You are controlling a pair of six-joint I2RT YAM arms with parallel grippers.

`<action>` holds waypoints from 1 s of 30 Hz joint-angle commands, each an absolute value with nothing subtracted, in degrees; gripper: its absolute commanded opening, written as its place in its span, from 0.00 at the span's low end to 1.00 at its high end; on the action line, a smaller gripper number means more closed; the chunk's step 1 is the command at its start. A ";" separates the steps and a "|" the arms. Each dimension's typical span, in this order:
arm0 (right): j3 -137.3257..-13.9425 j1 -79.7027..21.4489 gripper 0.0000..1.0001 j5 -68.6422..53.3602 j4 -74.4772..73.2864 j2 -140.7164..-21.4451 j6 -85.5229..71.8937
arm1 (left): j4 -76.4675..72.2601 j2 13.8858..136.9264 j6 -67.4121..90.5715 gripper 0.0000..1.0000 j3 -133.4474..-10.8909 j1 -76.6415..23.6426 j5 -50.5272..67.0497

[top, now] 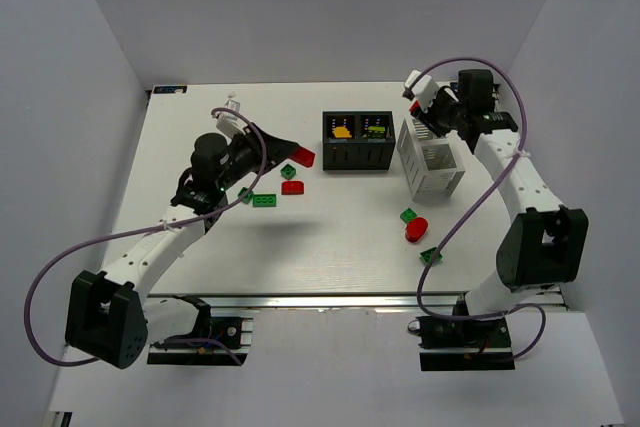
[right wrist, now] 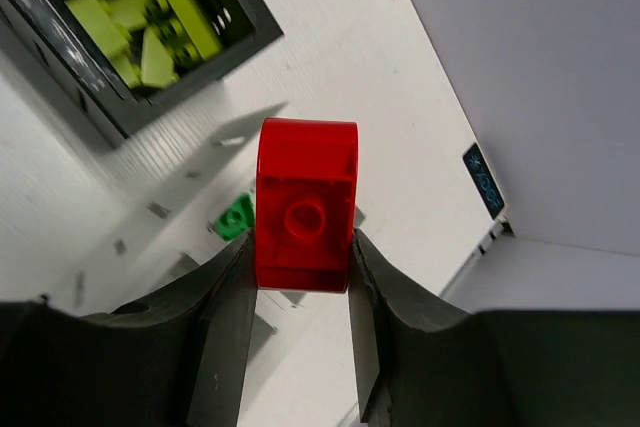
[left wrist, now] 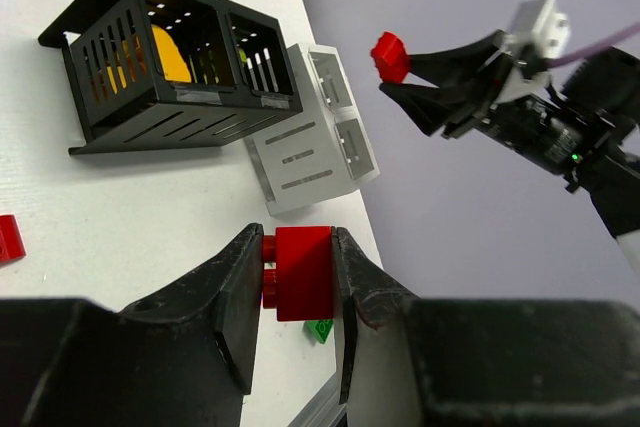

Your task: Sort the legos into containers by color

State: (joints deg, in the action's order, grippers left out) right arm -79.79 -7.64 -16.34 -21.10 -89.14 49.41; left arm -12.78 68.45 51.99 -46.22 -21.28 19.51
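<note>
My left gripper (top: 296, 154) is shut on a red brick (top: 303, 158) and holds it above the table, left of the black box (top: 357, 163). In the left wrist view the brick (left wrist: 303, 272) sits between the fingers. My right gripper (top: 412, 94) is shut on another red brick (right wrist: 305, 202), raised over the far left corner of the white basket (top: 432, 172). The black box holds an orange brick (top: 342, 131) in its left compartment and lime bricks (right wrist: 140, 27) in its right one. The white basket (left wrist: 310, 152) stands just right of the box.
Loose bricks lie left of centre: a green (top: 288, 171), a red (top: 292, 187), a green plate (top: 264, 201). In front of the basket lie a green (top: 408, 215), a round red (top: 416, 229) and another green (top: 430, 256). White walls enclose the table.
</note>
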 commanded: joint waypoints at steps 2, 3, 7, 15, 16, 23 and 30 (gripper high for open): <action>-85.77 -7.21 0.00 -10.73 -26.36 -92.19 62.39 | -12.65 65.39 50.63 0.04 -44.83 -21.36 19.69; -86.65 -7.12 0.00 -10.55 -27.32 -93.76 63.19 | -12.83 64.69 50.63 0.04 -44.39 -21.36 19.60; -90.43 -6.94 0.00 -8.71 -31.54 -97.55 66.96 | -12.66 63.28 50.19 0.04 -42.80 -21.36 18.99; -93.16 -6.94 0.00 -4.40 -38.14 -101.16 72.94 | -11.51 61.96 49.22 0.05 -41.66 -21.36 18.89; -93.16 -6.94 0.00 -3.26 -38.32 -101.68 73.73 | -11.69 61.88 49.22 0.05 -41.57 -21.36 18.90; -94.13 -6.94 0.09 -1.15 -39.20 -103.35 75.76 | -11.34 61.17 49.13 0.05 -41.48 -21.36 19.07; -95.62 -6.94 0.64 -1.06 -38.59 -104.85 77.34 | -12.13 61.00 49.83 0.06 -41.48 -21.36 20.13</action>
